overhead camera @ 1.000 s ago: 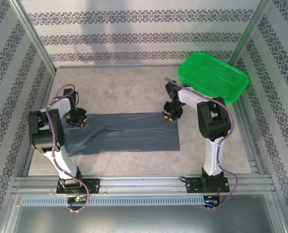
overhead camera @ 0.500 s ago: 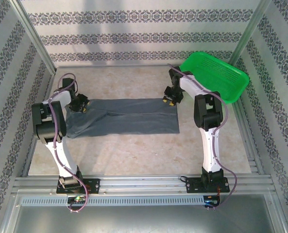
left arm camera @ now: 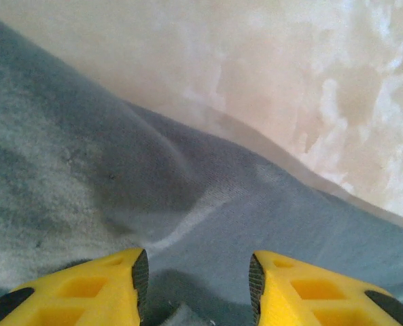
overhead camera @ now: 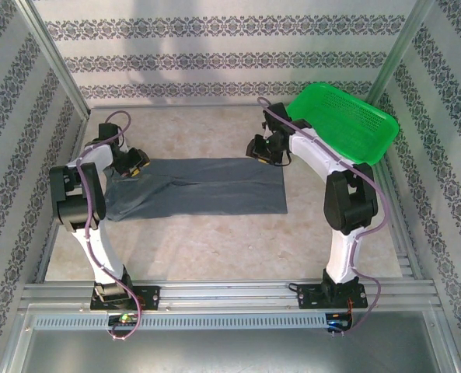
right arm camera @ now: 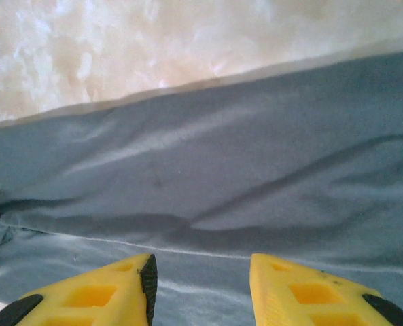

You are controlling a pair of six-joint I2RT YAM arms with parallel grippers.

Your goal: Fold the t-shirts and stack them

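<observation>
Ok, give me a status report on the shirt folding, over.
Left gripper open, right gripper open, the left low over the cloth, the right higher. T-shirt folded flat on the table. Green basket far right, apart from it.

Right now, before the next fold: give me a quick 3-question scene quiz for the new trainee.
1. True or false: the grey t-shirt lies inside the green basket.
2. Where on the table does the basket sit? A near left, B far right, C centre.
3. Which is nearer the basket, the left gripper or the right gripper?
Key: 1 false, it is spread on the table. 2 B. 3 the right gripper.
</observation>
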